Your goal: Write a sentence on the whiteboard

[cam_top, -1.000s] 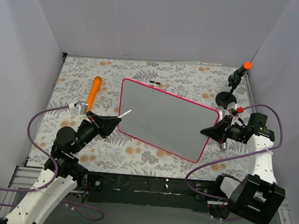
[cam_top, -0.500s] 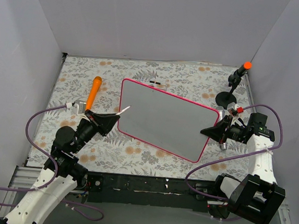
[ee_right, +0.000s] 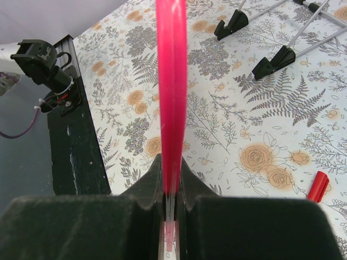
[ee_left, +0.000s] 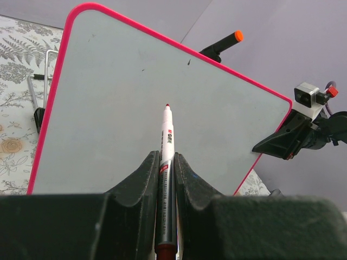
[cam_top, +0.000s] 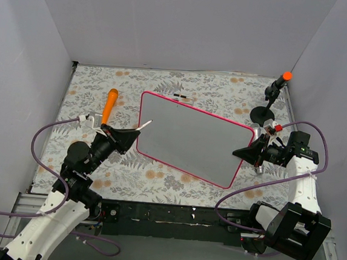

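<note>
The whiteboard (cam_top: 191, 137), white with a pink-red frame, is held tilted above the floral table. Its face (ee_left: 162, 92) is blank; no sentence shows on it. My left gripper (cam_top: 127, 137) is shut on a white marker (ee_left: 166, 143) whose red tip points at the board's left part, a little short of the surface. My right gripper (cam_top: 244, 152) is shut on the board's right edge, and the pink frame (ee_right: 172, 81) runs up between my fingers in the right wrist view. In the left wrist view the right gripper (ee_left: 282, 142) shows at the board's right edge.
An orange-handled tool (cam_top: 109, 105) lies left of the board. A black stand with an orange top (cam_top: 275, 90) is at the back right. A red marker cap (ee_right: 317, 186) lies on the cloth. Black feet on wire legs (ee_right: 271, 62) show under the board. Grey walls enclose the table.
My left gripper has lifted and swung the marker slightly up and toward the board's upper left edge. The board and right gripper have not moved.
</note>
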Available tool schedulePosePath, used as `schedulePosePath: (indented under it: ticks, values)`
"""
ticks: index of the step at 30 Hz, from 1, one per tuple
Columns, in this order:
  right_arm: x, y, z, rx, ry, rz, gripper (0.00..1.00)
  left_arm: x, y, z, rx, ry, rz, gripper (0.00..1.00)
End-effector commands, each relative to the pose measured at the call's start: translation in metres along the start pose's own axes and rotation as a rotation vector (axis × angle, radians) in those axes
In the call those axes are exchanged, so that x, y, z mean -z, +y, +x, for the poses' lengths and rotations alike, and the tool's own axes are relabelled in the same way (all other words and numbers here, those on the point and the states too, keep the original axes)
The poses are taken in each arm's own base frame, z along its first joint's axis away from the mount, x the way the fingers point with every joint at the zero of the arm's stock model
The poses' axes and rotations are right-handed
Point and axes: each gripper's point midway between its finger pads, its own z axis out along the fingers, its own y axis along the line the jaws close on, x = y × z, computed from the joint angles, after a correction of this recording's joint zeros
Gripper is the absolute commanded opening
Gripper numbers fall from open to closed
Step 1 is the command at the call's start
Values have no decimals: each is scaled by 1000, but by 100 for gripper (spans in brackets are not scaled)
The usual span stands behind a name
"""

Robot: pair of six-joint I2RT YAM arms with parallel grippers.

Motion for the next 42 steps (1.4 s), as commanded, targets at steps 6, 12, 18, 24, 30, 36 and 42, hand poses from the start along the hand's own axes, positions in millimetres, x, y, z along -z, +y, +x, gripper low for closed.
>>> schedulePosePath:
  ticks: [6,12,18,24,30,36,42]
  values:
    - [5,-15,2,128,61,61,1,-2,-4,-18,-29,-42,-9,0]
    - [5,-14,2,129,61,60,1,-7,0,-16,-38,-24,-24,0]
    - [5,-14,2,130,60,59,1,-9,-3,-16,-59,-10,-9,0]
    - [5,-14,2,129,60,59,1,-4,-3,-12,-71,-11,6,0]
    - [5,-15,2,126,60,58,1,-1,-4,-13,-116,-23,17,0]
    - [5,-15,3,127,60,57,1,-6,-6,-16,-136,-39,40,0]
    - [4,-15,3,120,60,53,1,-11,-2,-24,-150,-92,25,0]
